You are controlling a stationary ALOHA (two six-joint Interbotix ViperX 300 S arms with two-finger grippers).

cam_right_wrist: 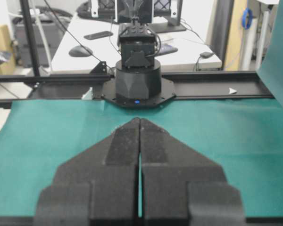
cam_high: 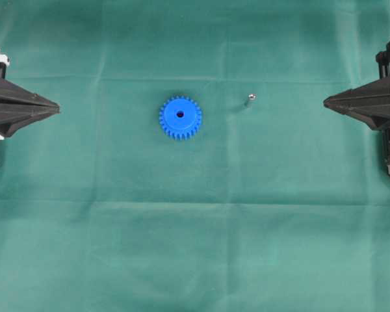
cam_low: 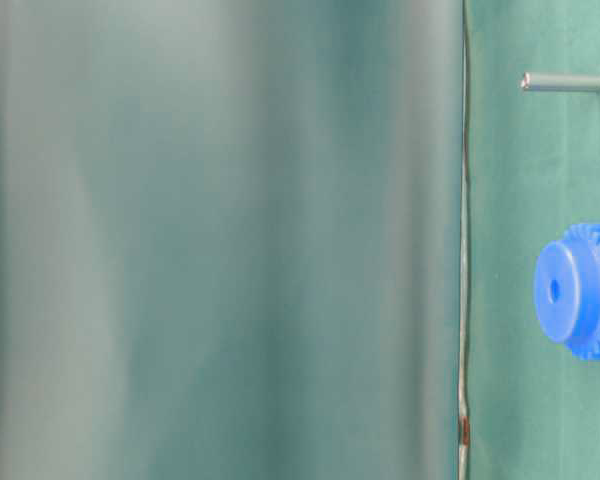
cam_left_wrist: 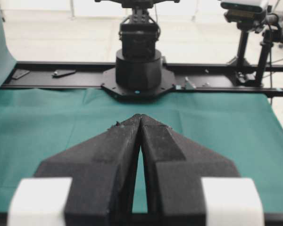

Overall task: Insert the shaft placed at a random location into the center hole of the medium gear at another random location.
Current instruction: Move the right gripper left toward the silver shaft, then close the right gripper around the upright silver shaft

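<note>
Shaft (cam_high: 250, 100) well apart from both grippers

In the table-level view a blurred grey-green surface (cam_low: 220, 240) fills the left three quarters, too soft to identify, and the gear (cam_low: 580, 290) is cut off by the right edge. Overhead, both arms run off the side edges, and the shaft (cam_high: 249, 100) is too small to show detail. Neither wrist view shows gear or shaft; each gripper's base is cropped at the bottom.
</note>
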